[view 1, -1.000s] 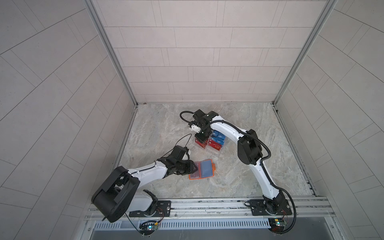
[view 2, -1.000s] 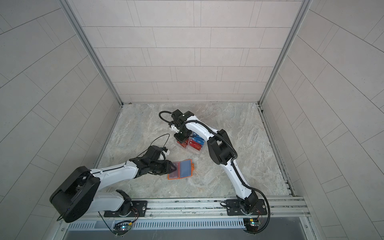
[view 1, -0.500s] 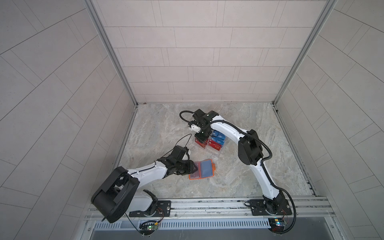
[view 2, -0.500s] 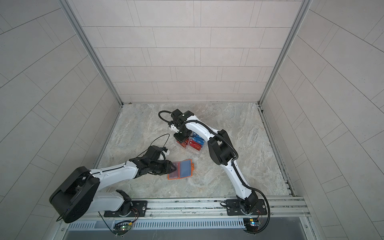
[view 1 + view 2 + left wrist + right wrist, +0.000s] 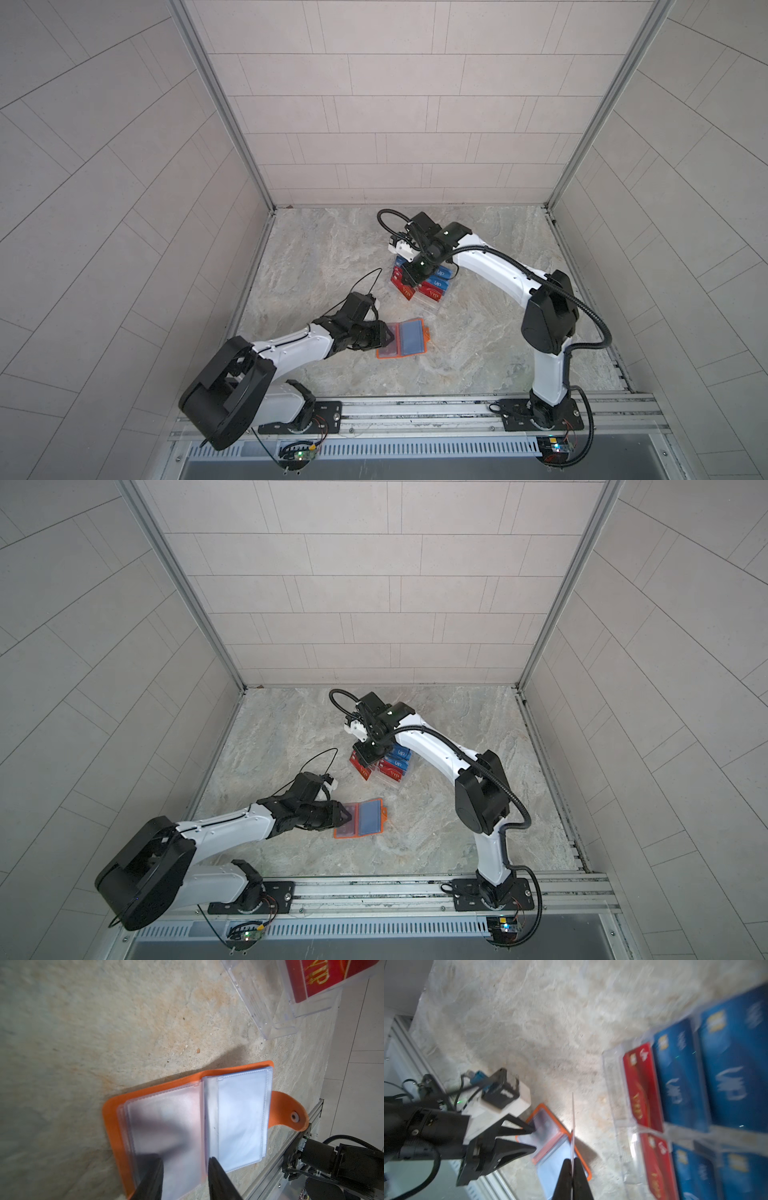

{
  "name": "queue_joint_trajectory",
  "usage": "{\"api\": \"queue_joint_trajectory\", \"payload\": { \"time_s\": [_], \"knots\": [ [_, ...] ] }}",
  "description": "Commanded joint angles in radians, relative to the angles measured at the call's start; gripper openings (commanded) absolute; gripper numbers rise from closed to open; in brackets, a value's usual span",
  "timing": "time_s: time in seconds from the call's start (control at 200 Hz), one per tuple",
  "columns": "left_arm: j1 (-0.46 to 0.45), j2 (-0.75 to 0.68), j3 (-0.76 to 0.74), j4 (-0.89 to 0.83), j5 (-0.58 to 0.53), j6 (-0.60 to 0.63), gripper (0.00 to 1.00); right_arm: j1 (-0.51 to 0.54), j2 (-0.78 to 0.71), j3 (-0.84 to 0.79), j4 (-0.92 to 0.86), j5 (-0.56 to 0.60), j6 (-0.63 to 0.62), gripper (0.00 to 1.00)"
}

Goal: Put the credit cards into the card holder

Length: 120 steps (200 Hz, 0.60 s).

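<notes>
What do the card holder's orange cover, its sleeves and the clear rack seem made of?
Card holder cover: matte orange felt or soft leatherette, by its fuzzy edge. Sleeves: clear glossy soft plastic with welded seams. Rack: rigid clear plastic, probably acrylic, with bright edges.

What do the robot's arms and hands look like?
The left arm and right arm are white tubes with chunky black joints. A ribbed black cable runs along the right one; a thin black wire loops near the left wrist. The left hand and right hand are black, with pointed, wedge-shaped fingers.
</notes>
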Motion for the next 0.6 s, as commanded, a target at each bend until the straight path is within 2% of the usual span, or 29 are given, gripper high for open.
{"api": "queue_joint_trajectory", "payload": {
  "time_s": [0.0, 0.22, 0.461, 0.596],
  "knots": [
    [-0.001, -0.011, -0.021, -0.043, -0.033, 0.003, 0.41, 0.018, -0.085, -0.186, 0.159, -0.147, 0.185, 0.0],
    [-0.003, -0.028, -0.033, -0.042, -0.051, -0.018, 0.4, 0.052, -0.197, -0.477, 0.389, -0.206, 0.408, 0.0],
    [-0.004, -0.021, -0.034, -0.043, -0.043, -0.016, 0.4, 0.092, -0.208, -0.62, 0.567, -0.227, 0.561, 0.0],
    [-0.012, -0.018, -0.038, -0.045, -0.05, -0.014, 0.38, 0.093, -0.211, -0.665, 0.58, -0.215, 0.593, 0.0]
  ]
}}
